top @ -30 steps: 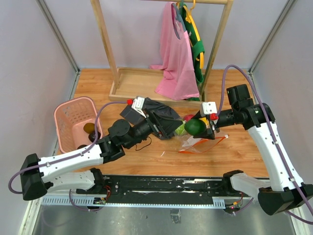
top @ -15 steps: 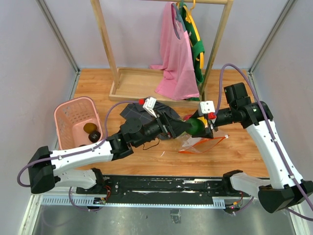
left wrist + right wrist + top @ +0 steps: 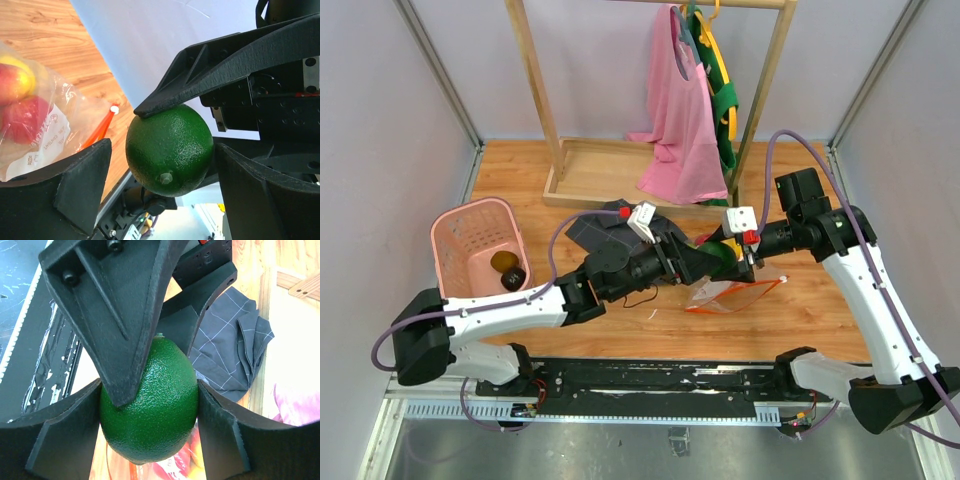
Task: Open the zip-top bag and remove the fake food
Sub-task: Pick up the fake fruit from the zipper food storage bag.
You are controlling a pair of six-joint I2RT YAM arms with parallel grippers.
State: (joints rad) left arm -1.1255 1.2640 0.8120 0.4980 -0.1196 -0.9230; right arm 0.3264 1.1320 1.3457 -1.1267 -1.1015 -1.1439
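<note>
1. On the light wooden tabletop, below both arms: the clear crinkly zip-top bag, lying flat. Runs long-ways left to right with a slight slant. Carries its orange-red zip strip along the near edge, so opens toward the arm bases. Holds red and yellow glossy plastic fruits yet to come out.
2. Mid-removal, by the look of it: one piece out of the bag, apparently being passed from hand to hand in the air.
3. Right hand: clamped on the dark green, lime-like plastic fruit, pressing its two flanks.
4. Left hand: spread wide, straddling the same fruit crosswise to the right hand's grip. Cannot tell whether either finger touches it.
5. The green fruit itself: held off the tabletop near the bag's far side, long axis in line with the right hand's fingers, small stem nub turned toward the left wrist.
6. Next, probably: close the left hand squarely on the free flanks before loosening the right. Glossy and rounded, so likely to slip under an off-centre pinch.
</note>
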